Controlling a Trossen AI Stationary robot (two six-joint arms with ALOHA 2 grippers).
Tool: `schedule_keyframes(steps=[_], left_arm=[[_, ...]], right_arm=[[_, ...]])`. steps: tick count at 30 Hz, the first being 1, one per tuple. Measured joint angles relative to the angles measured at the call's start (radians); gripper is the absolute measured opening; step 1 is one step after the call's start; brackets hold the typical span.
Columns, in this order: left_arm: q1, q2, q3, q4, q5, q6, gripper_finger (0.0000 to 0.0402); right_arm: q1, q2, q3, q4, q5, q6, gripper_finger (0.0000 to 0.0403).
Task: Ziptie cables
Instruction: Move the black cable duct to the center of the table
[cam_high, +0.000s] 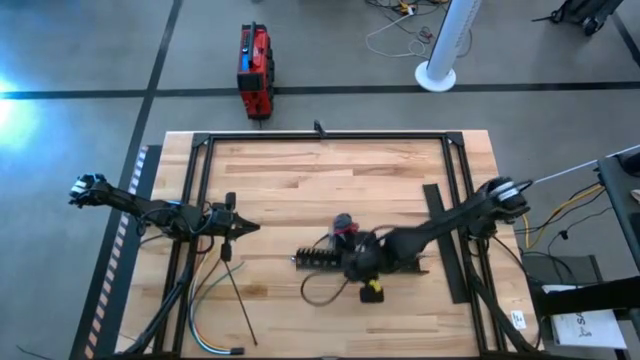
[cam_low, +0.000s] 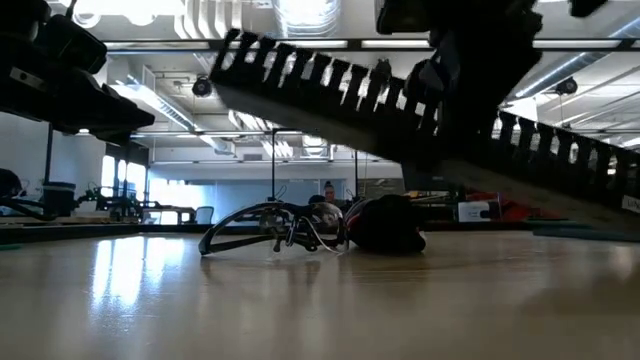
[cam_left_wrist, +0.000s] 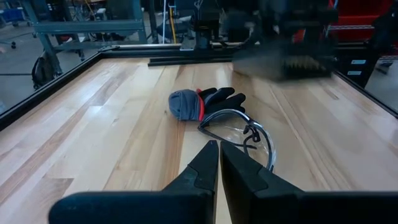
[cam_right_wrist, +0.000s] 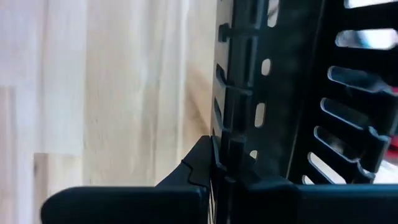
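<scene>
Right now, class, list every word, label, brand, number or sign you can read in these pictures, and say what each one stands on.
No text can be read in any view.
White paper sheet beside the wooden table's right edge: dark print, too small to read.
Small white tag near it: too small to read.
Red and black case on the floor: no legible label.
White sign in the room behind: blurred.
</scene>
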Motion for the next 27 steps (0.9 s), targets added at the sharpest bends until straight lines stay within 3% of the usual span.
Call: schedule_keyframes(steps=[12,20,27], left_arm=[[0.000,0.000,0.000,0.001,0.000,0.000,0.0002],[0.000,0.000,0.000,0.022,0.000,-0.064,0.0002],[0.000,0.010,0.000,0.249,0.000,-0.277,0.0002]], right_arm=[[0.032,0.327,0.231,-0.009,-0.098,-0.220,0.0000],[-0.083,0.340,0.250,-0.045,-0.073,-0.262,0.0000],[-0.240,0.333,0.247,-0.049,-0.062,-0.258,0.0000]])
